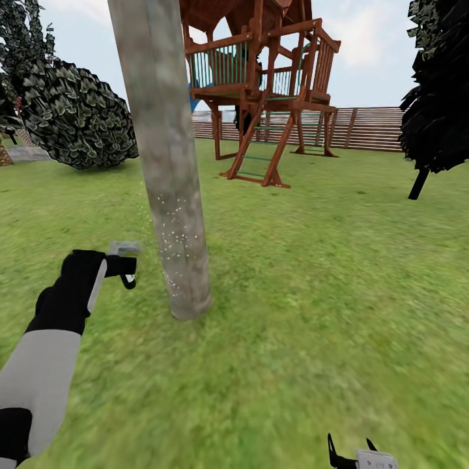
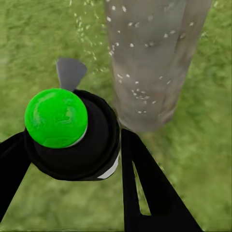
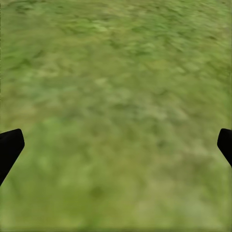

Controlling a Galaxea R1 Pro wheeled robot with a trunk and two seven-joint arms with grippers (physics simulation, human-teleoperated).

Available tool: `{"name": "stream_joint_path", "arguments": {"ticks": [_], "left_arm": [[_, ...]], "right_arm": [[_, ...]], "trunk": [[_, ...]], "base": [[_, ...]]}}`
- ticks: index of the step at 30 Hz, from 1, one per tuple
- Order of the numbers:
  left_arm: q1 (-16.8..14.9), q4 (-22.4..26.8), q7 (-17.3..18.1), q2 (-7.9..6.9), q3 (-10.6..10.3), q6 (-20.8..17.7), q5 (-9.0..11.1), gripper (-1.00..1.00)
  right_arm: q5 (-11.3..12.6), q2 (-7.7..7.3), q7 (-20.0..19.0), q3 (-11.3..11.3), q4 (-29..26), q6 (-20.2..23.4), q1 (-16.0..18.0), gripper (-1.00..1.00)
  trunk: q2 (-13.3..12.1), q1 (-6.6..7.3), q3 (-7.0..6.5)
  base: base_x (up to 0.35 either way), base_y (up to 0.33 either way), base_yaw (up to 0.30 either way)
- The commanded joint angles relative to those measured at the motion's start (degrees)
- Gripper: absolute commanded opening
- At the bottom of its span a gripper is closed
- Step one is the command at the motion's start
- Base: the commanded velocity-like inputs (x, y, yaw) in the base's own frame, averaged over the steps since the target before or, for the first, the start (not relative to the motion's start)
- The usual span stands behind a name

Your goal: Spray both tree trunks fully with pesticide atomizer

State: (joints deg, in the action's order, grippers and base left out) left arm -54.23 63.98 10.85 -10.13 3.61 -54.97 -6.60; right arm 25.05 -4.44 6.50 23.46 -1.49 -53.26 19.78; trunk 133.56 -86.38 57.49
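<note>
The tree trunk (image 1: 170,195) is a thick pale grey-beige column rising from the lawn just right of my left arm; it also shows in the left wrist view (image 2: 150,63). White droplets speckle its lower part. My left gripper (image 1: 128,268) sits close to the trunk's left side, low down, and is shut on the pesticide atomizer (image 2: 67,130), a black bottle with a round green top. Its black fingers (image 2: 145,193) flank the bottle. My right gripper (image 1: 352,451) hangs open over bare grass at the bottom edge, and shows again in the right wrist view (image 3: 116,145).
A brown wooden play tower (image 1: 260,85) stands behind the trunk, with a slatted fence (image 1: 371,127) beyond it. A dark leafy bush (image 1: 78,114) is at the left and a black conifer (image 1: 436,98) at the right. Open lawn (image 1: 312,293) spreads to the right.
</note>
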Motion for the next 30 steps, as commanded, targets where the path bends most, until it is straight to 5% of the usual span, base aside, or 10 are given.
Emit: {"name": "stream_joint_path", "arguments": {"ticks": [1,7,11,13,14,16,19,30], "left_arm": [[0.6,0.0,0.0,-0.25,0.0,1.0,0.3,-1.0],[4.1,0.0,-0.2,0.4,-0.2,4.4,0.9,-1.0],[8.2,-3.8,-1.1,3.69,0.0,12.8,0.6,-1.0],[8.7,-10.2,-1.3,4.4,0.1,18.6,0.6,-1.0],[8.8,-17.6,-3.3,4.86,0.2,25.8,0.8,-1.0],[8.8,-26.1,-9.1,6.0,0.2,34.8,3.9,-1.0],[8.9,-35.4,-15.7,6.56,0.1,43.2,8.3,-1.0],[11.4,-37.1,-16.2,6.53,0.0,46.3,8.4,-1.0]], "right_arm": [[0.0,0.01,0.0,0.0,0.0,0.0,0.0,1.0],[0.0,0.05,0.0,0.0,0.0,0.0,0.0,1.0],[0.0,0.05,-0.1,0.0,0.0,0.0,0.0,1.0],[0.0,0.05,-0.1,0.0,0.0,0.1,0.0,1.0],[0.0,0.05,-0.1,0.0,0.0,0.1,0.0,1.0],[0.0,0.05,-0.1,0.0,0.0,0.1,0.0,1.0],[0.0,0.05,-0.1,0.0,0.0,0.1,0.0,1.0],[0.1,0.05,-0.1,0.0,0.0,0.0,0.0,1.0]], "trunk": [[0.0,0.0,-0.01],[0.0,0.0,-0.01],[0.0,0.0,-0.01],[0.0,0.0,-0.01],[0.0,0.0,-0.01],[0.0,0.0,-0.01],[0.0,0.0,-0.01],[0.0,0.0,-0.01]], "base": [[0.0,0.0,0.0],[0.0,0.0,0.0],[0.0,0.0,0.0],[0.0,0.0,0.0],[0.0,0.0,0.0],[0.0,0.0,0.0],[0.0,0.0,0.0],[0.089,-0.164,0.0]]}}
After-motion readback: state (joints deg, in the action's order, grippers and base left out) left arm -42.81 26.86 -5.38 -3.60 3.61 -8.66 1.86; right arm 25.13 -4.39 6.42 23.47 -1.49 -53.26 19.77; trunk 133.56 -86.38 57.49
